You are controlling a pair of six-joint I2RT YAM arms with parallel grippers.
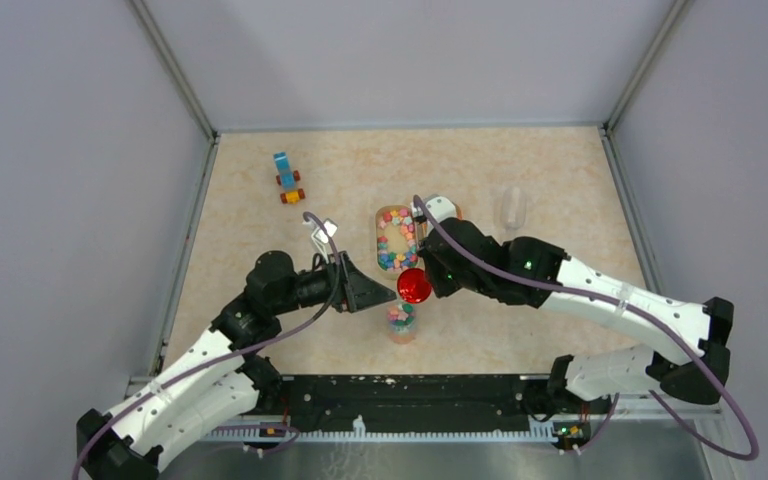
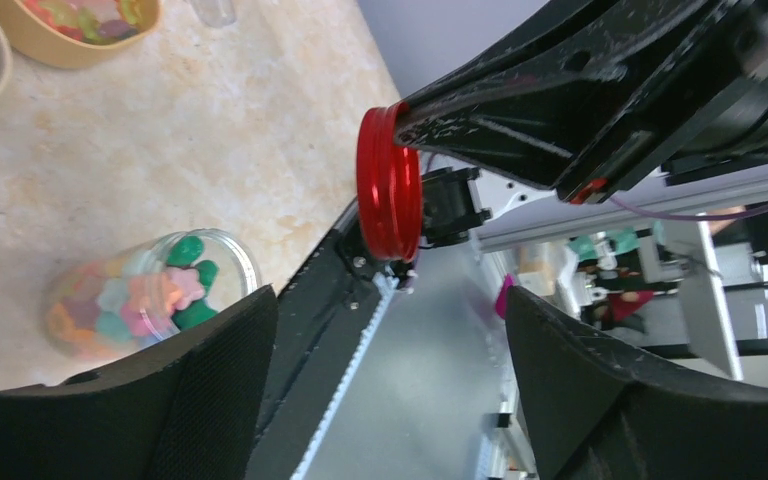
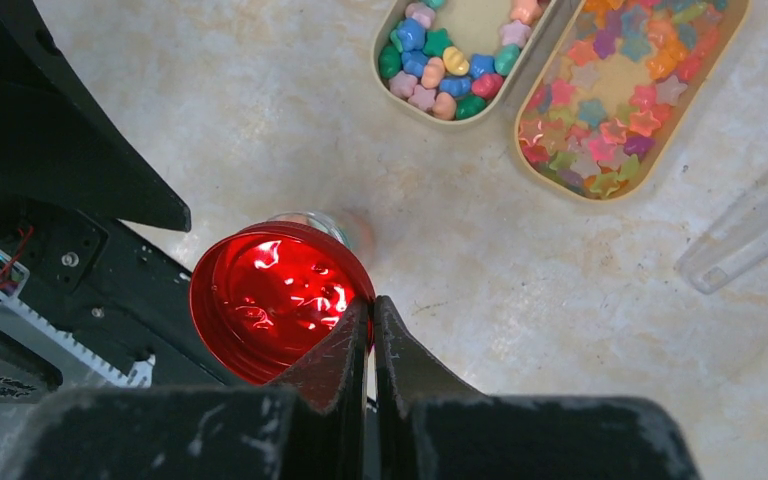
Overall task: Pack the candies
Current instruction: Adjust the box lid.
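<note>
At the upper left of the top view a blue-and-orange toy block vehicle [image 1: 287, 178] stands well apart from the work, out of the arms' way. Toward the middle, the left gripper [image 1: 388, 293] hangs well above the beige marbled tabletop [image 1: 250, 230] with its fingers spread wide and nothing between them. In its wrist view the clear round jar [image 2: 150, 290] sits beside one finger, not inside the gap, so I judge it is posed to take the lid from the right gripper and has no hold yet.

The jar stands at centre bottom of the top view, mouth open and largely full of the candies [image 2: 125, 305], tiny pink, green, orange and blue pieces. Just above it in that view hangs the round red metal lid [image 1: 414, 286]. The right gripper [image 3: 370, 315] is clamped on the lid's rim, hollow side toward its camera, which looks right for handing it to the left gripper.

Farther up the top view, two beige oval dishes [image 3: 480, 20] lie side by side, each holding more candies [image 1: 397, 245]. At the upper right a clear plastic tube [image 1: 511, 208] lies apart, unused.
</note>
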